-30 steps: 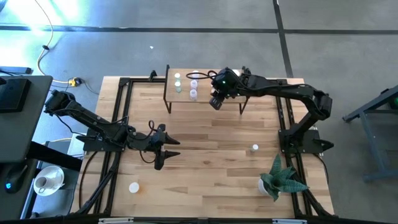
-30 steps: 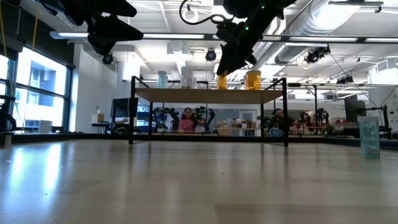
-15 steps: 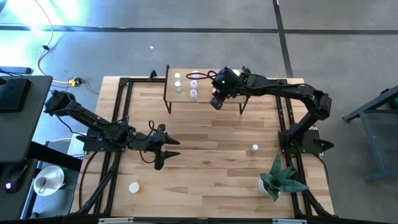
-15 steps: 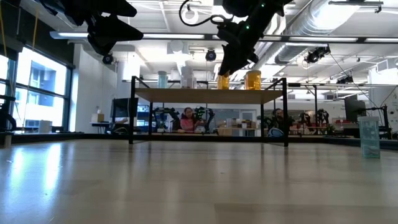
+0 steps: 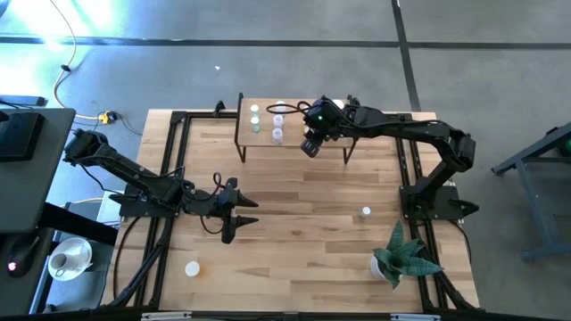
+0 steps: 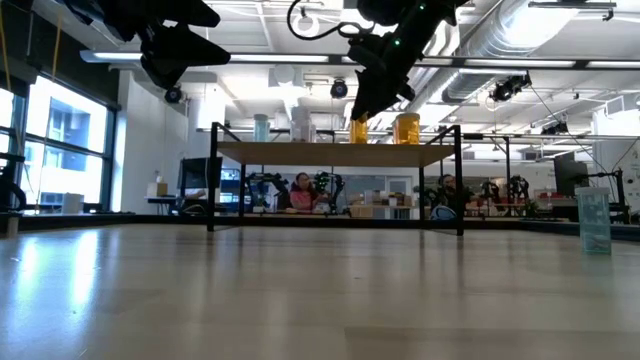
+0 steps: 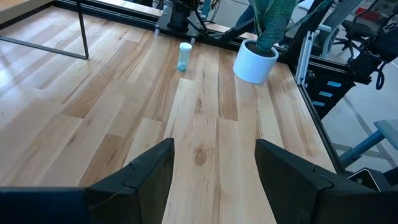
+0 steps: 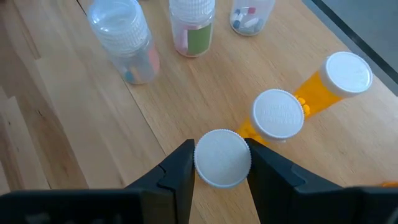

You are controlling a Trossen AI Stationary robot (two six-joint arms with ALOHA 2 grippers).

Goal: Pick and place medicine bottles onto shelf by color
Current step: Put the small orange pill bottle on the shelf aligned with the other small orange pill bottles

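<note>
Change: next to none over the last second; right pincer (image 8: 221, 163) held above the shelf (image 5: 294, 141) throughout, the bottle not yet let go.
Meaning for the task: judged to be the placing step, with release beside the matching colour still to come.
Right pincer: clamped on a white-capped bottle (image 8: 222, 158), just beside two orange bottles (image 8: 292, 115) standing on the shelf.
Right arm pose: stretched from the worktop's right side across to the shelf, wrist angled down over it.
Other shelf bottles: clear and pale ones (image 8: 124, 37) grouped apart from the orange pair.
Left pincer (image 7: 214, 168): jaws apart, empty, hanging over the worktop (image 5: 303, 196), well away from the shelf.
Still waiting: one pale bottle (image 7: 185, 55) near the potted plant (image 5: 401, 254), and a white-capped one at the worktop's front left.
</note>
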